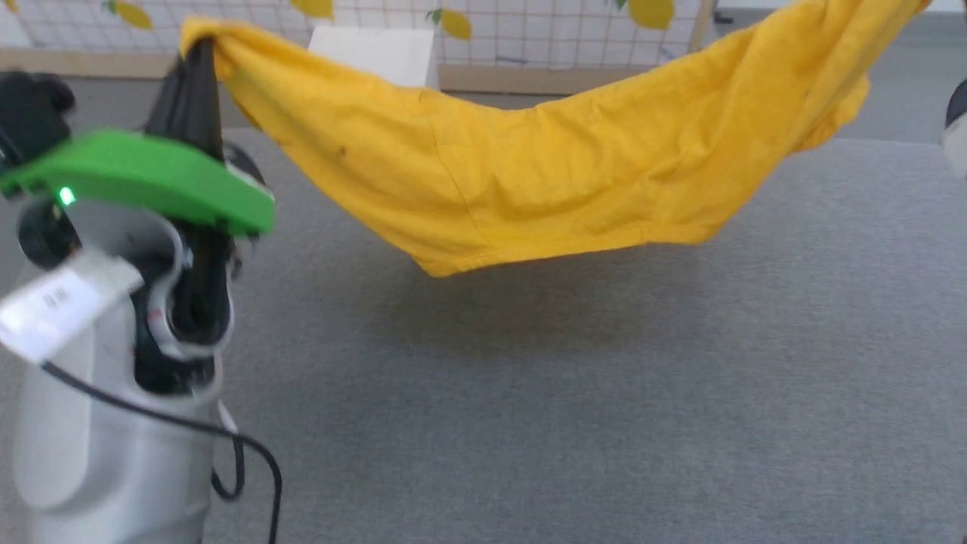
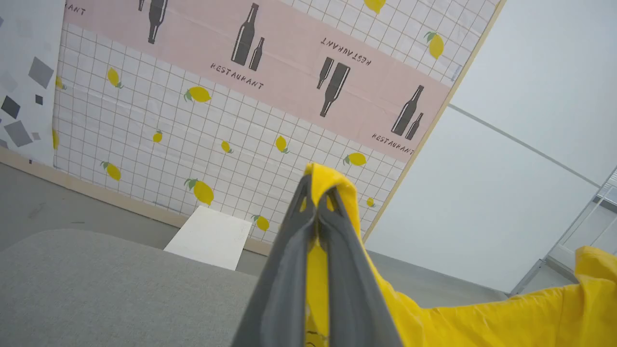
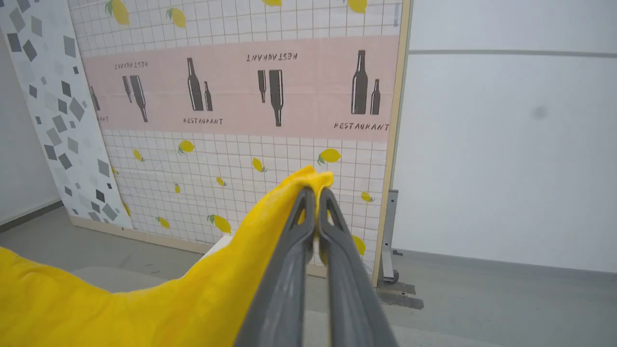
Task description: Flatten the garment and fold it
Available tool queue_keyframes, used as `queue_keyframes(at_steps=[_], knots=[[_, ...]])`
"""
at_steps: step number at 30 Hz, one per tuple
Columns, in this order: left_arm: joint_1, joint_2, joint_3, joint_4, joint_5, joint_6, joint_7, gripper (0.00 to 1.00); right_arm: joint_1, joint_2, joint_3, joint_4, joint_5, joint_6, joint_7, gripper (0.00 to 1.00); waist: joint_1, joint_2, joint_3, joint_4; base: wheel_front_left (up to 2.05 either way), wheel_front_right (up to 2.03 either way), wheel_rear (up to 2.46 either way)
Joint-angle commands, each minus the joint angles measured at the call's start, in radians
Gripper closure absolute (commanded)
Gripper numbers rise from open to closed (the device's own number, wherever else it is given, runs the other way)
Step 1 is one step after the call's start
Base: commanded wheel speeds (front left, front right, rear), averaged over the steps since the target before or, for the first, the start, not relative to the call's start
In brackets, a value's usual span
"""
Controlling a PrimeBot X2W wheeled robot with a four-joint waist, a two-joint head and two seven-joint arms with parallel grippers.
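The shirt (image 1: pixel 529 174) is bright yellow and hangs in the air like a hammock. It is held up at 2 ends, 1 at the top left of the head view and 1 at the top right. The middle sags down in a big curve over the grey table (image 1: pixel 604 393). The low edge looks a bit above the table top, with a soft shadow under it.

The side that shows in the head view is plain yellow. The cloth has soft wrinkles and 1 thin seam running down it. A stitched hem runs along the low edge. There is 1 tiny dark spot near the left end. At the right end the cloth bunches up and a loose flap hangs down.

The left gripper (image 1: pixel 200 53) points up, and its 2 dark fingers are pressed together on the left end of the shirt. In the left wrist view the yellow cloth pokes out over the fingertips and runs down between the fingers. A green part (image 1: pixel 143 177) and a black wire (image 1: pixel 227 446) sit on that arm.

The right gripper (image 3: pixel 315 195) is pinching the other end of the shirt. Its 2 grey fingers are squeezed together with a small yellow fold sticking out past the tips. From there the cloth drops away to the lower left of the right wrist view.

Behind the table is a wall (image 1: pixel 544 38) with a grid and lemons on it.
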Motion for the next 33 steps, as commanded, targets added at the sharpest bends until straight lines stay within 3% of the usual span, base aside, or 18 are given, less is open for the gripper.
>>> queue_keyframes(at_steps=[1, 12, 21, 28, 33], knots=[[-0.054, 0.012, 0.004, 0.006, -0.008, 0.001, 0.015, 1.0, -0.038, -0.002, 0.003, -0.012, -0.007, -0.001, 0.011, 1.0, 0.0, 0.0, -0.042, -0.049, 0.0, 0.0, 0.0], [-0.389, 0.067, -0.032, 0.175, 0.009, 0.014, 0.184, 1.0, -0.268, 0.004, 0.075, 0.026, -0.024, -0.001, 0.112, 1.0, 0.0, 0.0, -0.063, -0.113, 0.0, 0.0, 0.0], [-0.481, 0.091, -0.048, 0.275, 0.029, 0.078, 0.3, 1.0, -0.313, 0.016, 0.105, 0.112, -0.028, -0.001, 0.197, 1.0, 0.0, 0.0, -0.007, -0.145, 0.0, 0.0, 0.0], [-0.602, 0.075, -0.076, 0.361, 0.095, 0.13, 0.28, 1.0, -0.438, 0.005, 0.115, 0.239, -0.073, -0.001, 0.168, 1.0, 0.0, 0.0, 0.12, -0.157, 0.0, 0.0, 0.0], [-0.795, 0.036, -0.092, 0.455, 0.164, 0.163, 0.179, 1.0, -0.604, 0.0, 0.11, 0.364, -0.136, -0.001, 0.084, 1.0, 0.0, 0.0, 0.247, -0.164, 0.0, 0.0, 0.0]])
